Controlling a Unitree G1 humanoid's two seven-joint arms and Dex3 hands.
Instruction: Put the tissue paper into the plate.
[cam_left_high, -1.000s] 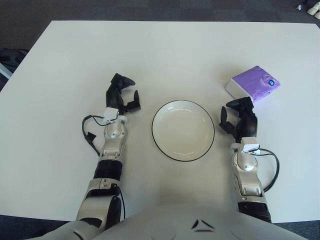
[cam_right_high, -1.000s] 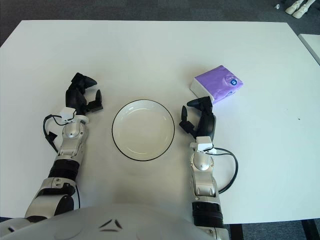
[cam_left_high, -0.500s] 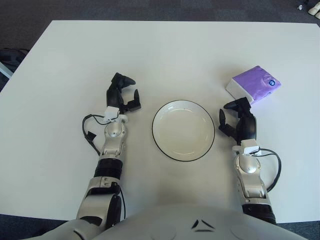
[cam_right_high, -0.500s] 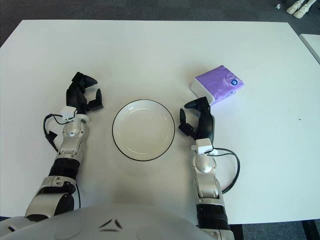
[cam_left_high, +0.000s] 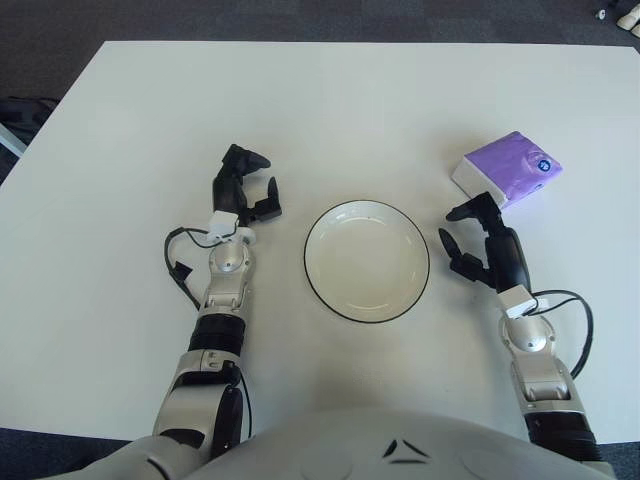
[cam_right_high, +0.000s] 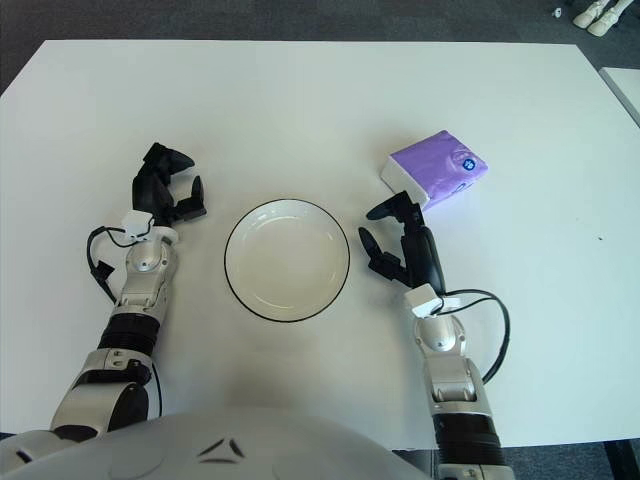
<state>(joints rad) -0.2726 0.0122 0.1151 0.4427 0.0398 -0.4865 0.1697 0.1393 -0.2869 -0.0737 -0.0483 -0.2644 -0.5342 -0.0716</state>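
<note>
Fingers of the right robot hand (cam_left_high: 480, 245) are spread and hold nothing; it shows between the plate (cam_left_high: 367, 260) and the purple tissue paper pack (cam_left_high: 507, 169), just short of the pack's near corner. The pack lies toward the worktop's (cam_left_high: 330, 110) right edge, apart from the plate, which sits near the worktop's middle. The left robot hand (cam_left_high: 243, 190) shows left of the plate, fingers loosely open, holding nothing.

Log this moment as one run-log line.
right hand: open, just short of tissue pack | left hand: idle left of plate | plate: holds nothing
</note>
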